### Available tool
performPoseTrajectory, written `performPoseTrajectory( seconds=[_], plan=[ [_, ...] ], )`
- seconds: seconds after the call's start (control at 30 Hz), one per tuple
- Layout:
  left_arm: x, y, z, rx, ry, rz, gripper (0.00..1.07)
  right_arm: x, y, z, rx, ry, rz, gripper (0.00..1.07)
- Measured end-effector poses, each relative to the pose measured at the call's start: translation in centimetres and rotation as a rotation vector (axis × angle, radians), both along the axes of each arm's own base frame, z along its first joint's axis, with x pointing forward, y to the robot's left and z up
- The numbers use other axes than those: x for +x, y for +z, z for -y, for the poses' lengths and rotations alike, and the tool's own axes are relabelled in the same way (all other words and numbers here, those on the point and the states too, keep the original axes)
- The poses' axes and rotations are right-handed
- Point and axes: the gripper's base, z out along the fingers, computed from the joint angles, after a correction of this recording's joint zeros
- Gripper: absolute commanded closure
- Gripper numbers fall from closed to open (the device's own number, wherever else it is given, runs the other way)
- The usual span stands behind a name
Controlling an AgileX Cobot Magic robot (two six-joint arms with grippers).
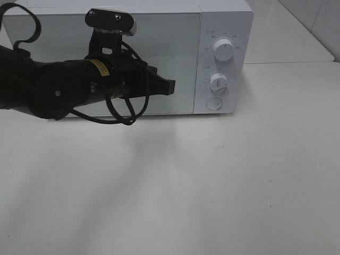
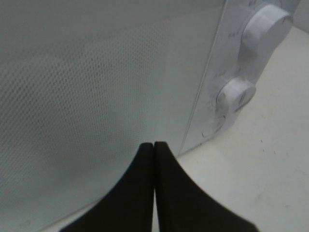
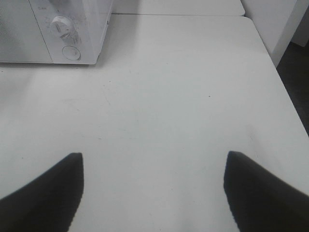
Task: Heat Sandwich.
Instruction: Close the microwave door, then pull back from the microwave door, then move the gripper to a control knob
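Note:
The white microwave (image 1: 175, 37) stands at the back of the table with its door closed. The sandwich is out of view. My left gripper (image 1: 171, 85) is shut with nothing in it. It hovers just in front of the door's lower right part, pointing toward the control panel. In the left wrist view its tips (image 2: 154, 145) press together before the mesh door (image 2: 96, 87). My right gripper (image 3: 154, 154) is open and empty over bare table, to the right of the microwave (image 3: 82, 29). It does not show in the high view.
The panel carries an upper knob (image 1: 223, 51), a lower knob (image 1: 218, 82) and a round button (image 1: 213, 103). The white table (image 1: 212, 186) spreads in front. Its right edge (image 3: 285, 96) drops to a dark floor.

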Motion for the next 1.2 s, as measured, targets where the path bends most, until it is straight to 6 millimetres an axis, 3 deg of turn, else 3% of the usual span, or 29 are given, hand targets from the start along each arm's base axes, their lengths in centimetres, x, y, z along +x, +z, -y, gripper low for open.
performPoseTrajectory(
  seconds=[0.13, 0.2, 0.23, 0.3, 0.33, 0.37, 0.57, 0.9, 1.07, 1.2],
  plan=[
    [-0.8, 0.1, -0.5, 0.039, -0.015, -0.07, 1.03, 0.0, 0.0, 0.0, 0.0, 0.0, 0.0, 0.32],
    [-1.6, 0.6, -0.9, 0.068, -0.029, -0.129, 0.79, 0.0, 0.0, 0.0, 0.0, 0.0, 0.0, 0.32],
    [-1.6, 0.6, -0.9, 0.068, -0.029, -0.129, 0.79, 0.0, 0.0, 0.0, 0.0, 0.0, 0.0, 0.32],
    [-2.0, 1.2, -1.1, 0.078, -0.038, -0.151, 0.49, 0.0, 0.0, 0.0, 0.0, 0.0, 0.0, 0.32],
    [-2.4, 1.8, -1.3, 0.088, -0.046, -0.173, 0.2, 0.0, 0.0, 0.0, 0.0, 0.0, 0.0, 0.32],
    [-2.6, 2.0, -1.4, 0.092, -0.049, -0.182, 0.06, 0.0, 0.0, 0.0, 0.0, 0.0, 0.0, 0.32],
    [-3.5, 2.8, -1.9, 0.13, -0.071, -0.247, 0.07, 0.0, 0.0, 0.0, 0.0, 0.0, 0.0, 0.32],
    [-6.5, 3.7, -3.9, 0.349, -0.16, -0.434, 0.07, 0.0, 0.0, 0.0, 0.0, 0.0, 0.0, 0.32],
    [-6.7, 4.3, -5.9, 0.368, -0.101, -0.535, 0.07, 0.0, 0.0, 0.0, 0.0, 0.0, 0.0, 0.32],
    [-5.9, 4.7, -9.3, 0.355, 0.03, -0.655, 0.07, 0.0, 0.0, 0.0, 0.0, 0.0, 0.0, 0.32]
  ],
)
